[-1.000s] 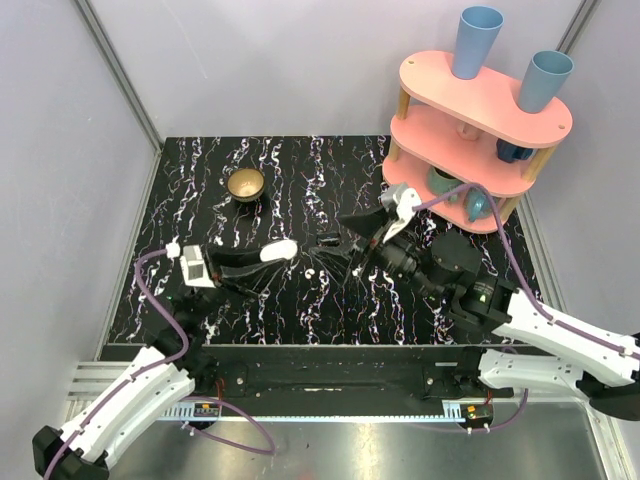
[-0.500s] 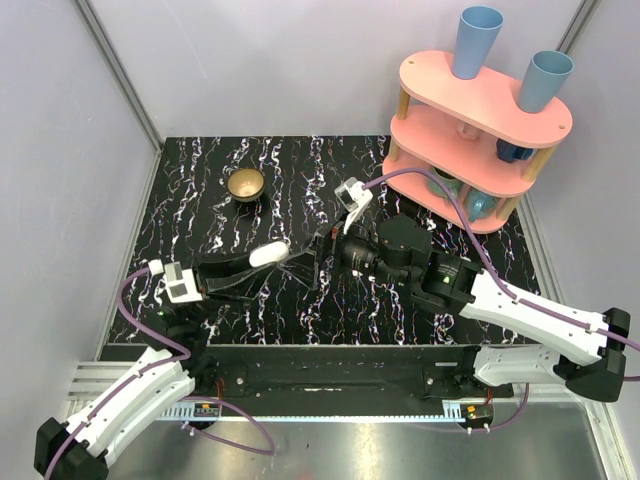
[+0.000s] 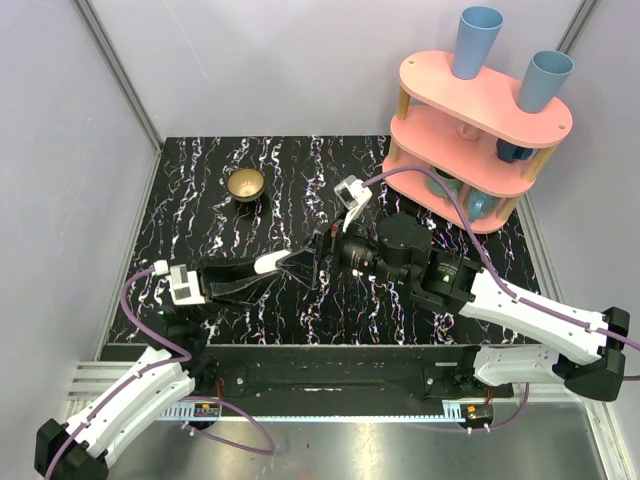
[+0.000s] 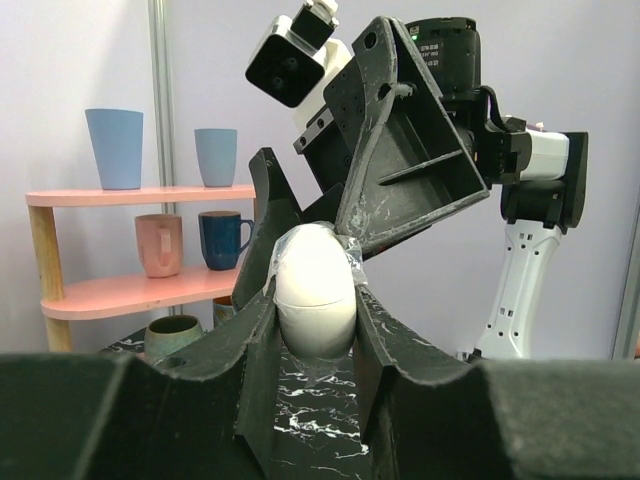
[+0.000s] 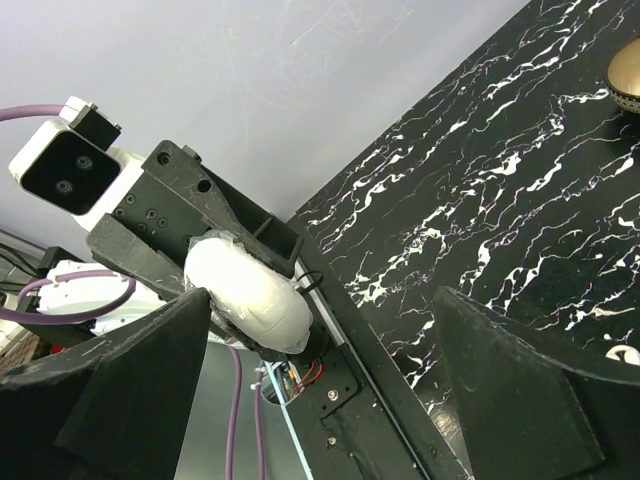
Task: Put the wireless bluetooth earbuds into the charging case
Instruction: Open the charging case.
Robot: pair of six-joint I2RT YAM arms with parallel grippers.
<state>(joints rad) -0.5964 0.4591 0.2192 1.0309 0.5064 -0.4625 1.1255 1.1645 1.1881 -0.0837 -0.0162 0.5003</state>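
Observation:
My left gripper (image 3: 274,263) is shut on the charging case (image 3: 267,262), a white pebble held above the table with its lid seam closed. In the left wrist view the case (image 4: 315,290) sits pinched between my two black fingers (image 4: 258,330). My right gripper (image 3: 306,262) is open, and its jaws stand either side of the case's far end, one finger (image 4: 400,170) close against it. In the right wrist view the case (image 5: 250,290) lies next to my left finger (image 5: 130,390), with a wide gap to the other. The earbuds do not show clearly in any view.
A brass bowl (image 3: 245,184) stands at the back left of the marble table (image 3: 200,200). A pink three-tier shelf (image 3: 480,110) with blue cups and mugs stands at the back right. A small white bit (image 5: 625,355) lies at the right wrist view's edge; I cannot tell what it is.
My right arm has swung left from the shelf side to the case and brought its open jaws round it. My left gripper has drawn the case slightly nearer.

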